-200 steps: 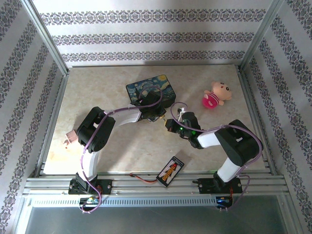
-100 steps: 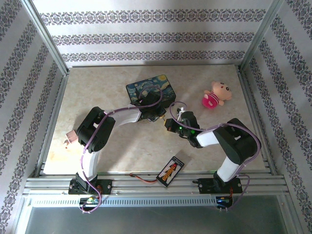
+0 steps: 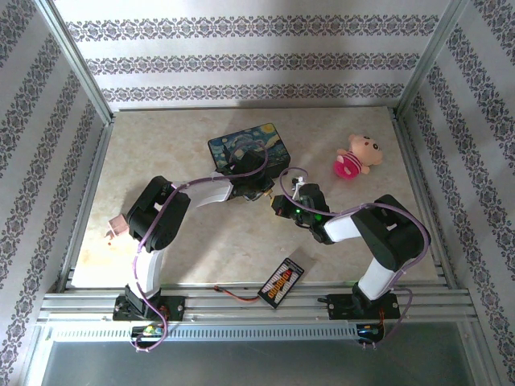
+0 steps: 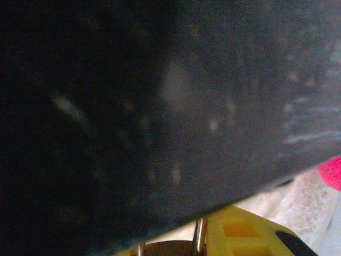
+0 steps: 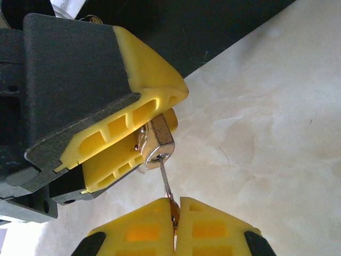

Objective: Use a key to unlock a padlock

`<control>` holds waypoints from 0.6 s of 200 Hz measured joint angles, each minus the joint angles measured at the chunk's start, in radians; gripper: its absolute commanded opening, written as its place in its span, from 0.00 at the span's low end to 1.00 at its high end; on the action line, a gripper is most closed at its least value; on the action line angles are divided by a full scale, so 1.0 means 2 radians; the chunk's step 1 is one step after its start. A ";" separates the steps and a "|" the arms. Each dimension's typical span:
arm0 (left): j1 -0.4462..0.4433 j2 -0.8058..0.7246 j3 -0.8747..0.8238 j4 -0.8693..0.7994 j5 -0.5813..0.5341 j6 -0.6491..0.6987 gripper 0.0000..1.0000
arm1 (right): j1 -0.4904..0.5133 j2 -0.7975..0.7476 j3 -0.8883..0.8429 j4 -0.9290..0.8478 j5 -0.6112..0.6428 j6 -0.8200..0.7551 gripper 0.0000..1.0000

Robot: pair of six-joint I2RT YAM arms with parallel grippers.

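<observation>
Centre of table: the two arms meet tip to tip just near of the dark blue Starry Night painted box.

Left gripper: yellow fingers clamped on the tiny brass-gold padlock, with its keyhole face turned toward the right wrist camera. In the left wrist view, two silver shackle bars rise beside a yellow finger. The rest is a dark, blurred surface very close to the lens; I cannot tell what it is.

Right gripper: fingers pressed together on the head of the thin grey metal key. The blade points up at the padlock and its tip is at the keyhole. How deep it sits is not clear.

Room to move:
- Far side is tight. In the top view, the left gripper sits right against the box's near edge.
- The right gripper is just right of it.
- Bare pale marbled tabletop lies open to the near side and to the left of the arms.
- The pink plush doll lies to the far right, well apart from both grippers.
- The black rectangular strip with coloured marks lies at the near edge, between the two arm bases.
- A small pinkish block sits at the left edge, by the metal frame rail.
</observation>
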 measured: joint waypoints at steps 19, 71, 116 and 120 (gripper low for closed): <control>0.000 0.000 0.000 0.000 0.000 0.000 0.11 | 0.000 0.000 0.000 0.000 0.000 0.000 0.00; 0.000 0.000 0.000 0.000 0.000 0.000 0.11 | 0.000 0.000 0.000 0.000 0.000 0.000 0.00; 0.000 0.000 0.000 0.000 0.001 0.000 0.11 | 0.000 0.000 0.000 0.002 0.004 0.003 0.00; 0.000 0.000 0.000 0.000 0.001 0.000 0.11 | 0.000 0.000 0.000 0.002 0.004 0.004 0.00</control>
